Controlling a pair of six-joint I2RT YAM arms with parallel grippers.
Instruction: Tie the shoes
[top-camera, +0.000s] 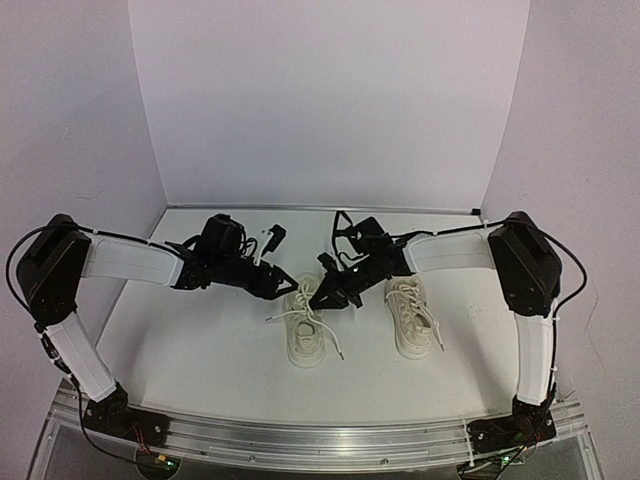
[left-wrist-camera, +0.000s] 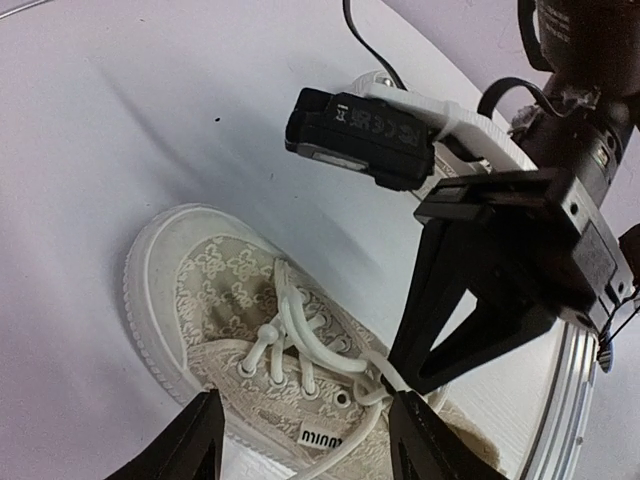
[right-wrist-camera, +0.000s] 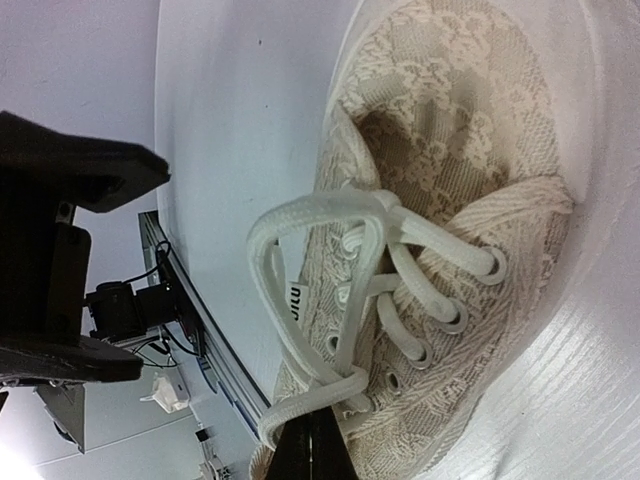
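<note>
Two cream-white sneakers stand on the white table, toes toward the back. The right gripper hovers over the laces of the left shoe (top-camera: 305, 335), the left gripper at its left side. My right gripper (top-camera: 331, 297) is shut on a loop of that shoe's white lace (right-wrist-camera: 268, 262); its closed fingertips (right-wrist-camera: 311, 448) pinch where the lace crosses. In the left wrist view, the right gripper (left-wrist-camera: 392, 373) grips the lace above the shoe (left-wrist-camera: 215, 285). My left gripper (left-wrist-camera: 305, 425) is open, beside the shoe and holding nothing; it also shows from above (top-camera: 283, 284). The right shoe (top-camera: 412, 318) stands apart, untouched.
A loose lace end (top-camera: 336, 345) trails to the right of the left shoe, toward the front. White walls close the back and sides. An aluminium rail (top-camera: 320, 436) runs along the near table edge. The right arm's body (right-wrist-camera: 60, 260) looms close beside the shoe.
</note>
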